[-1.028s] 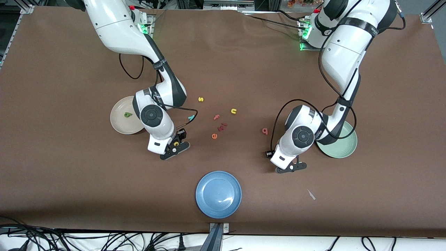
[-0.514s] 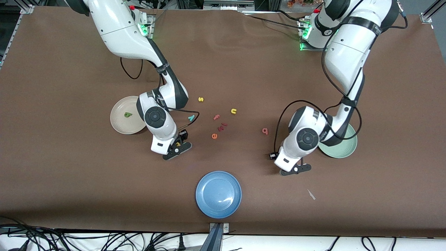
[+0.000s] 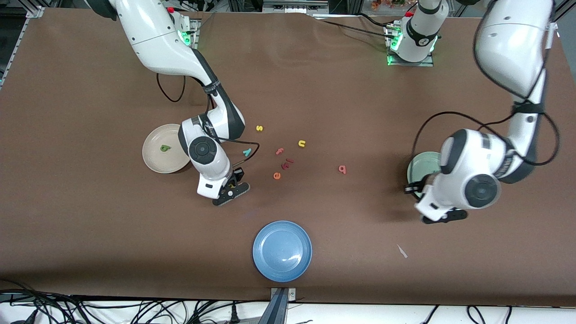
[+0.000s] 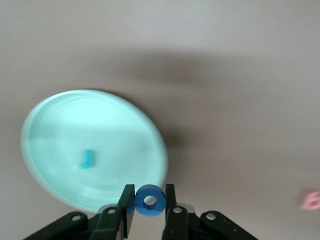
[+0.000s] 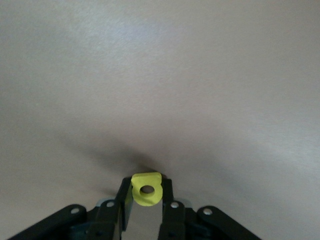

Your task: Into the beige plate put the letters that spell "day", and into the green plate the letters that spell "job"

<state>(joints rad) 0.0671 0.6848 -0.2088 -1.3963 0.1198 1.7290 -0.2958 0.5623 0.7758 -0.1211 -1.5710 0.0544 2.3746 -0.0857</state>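
Note:
My right gripper (image 3: 231, 186) is down at the table, nearer the front camera than the beige plate (image 3: 155, 161), and is shut on the yellow a (image 5: 146, 189). The dark green d (image 3: 165, 147) lies in that plate. The teal y (image 3: 247, 152) lies on the table beside the right arm. My left gripper (image 3: 444, 216) hangs in the air by the green plate's (image 3: 422, 164) rim, shut on the blue o (image 4: 150, 201). The teal j (image 4: 88, 159) lies in the green plate (image 4: 60, 130). The pink b (image 3: 342, 169) rests on the table between the arms.
A blue plate (image 3: 282, 251) sits near the table's front edge. Loose letters lie mid-table: yellow s (image 3: 259, 128), yellow u (image 3: 302, 143), pink f (image 3: 279, 151), a reddish letter (image 3: 287, 163) and orange e (image 3: 276, 175). A pale scrap (image 3: 402, 251) lies toward the left arm's end.
My left arm has risen and swung toward the green plate, carrying the blue o. My right gripper has closed on the yellow a and barely shifted.

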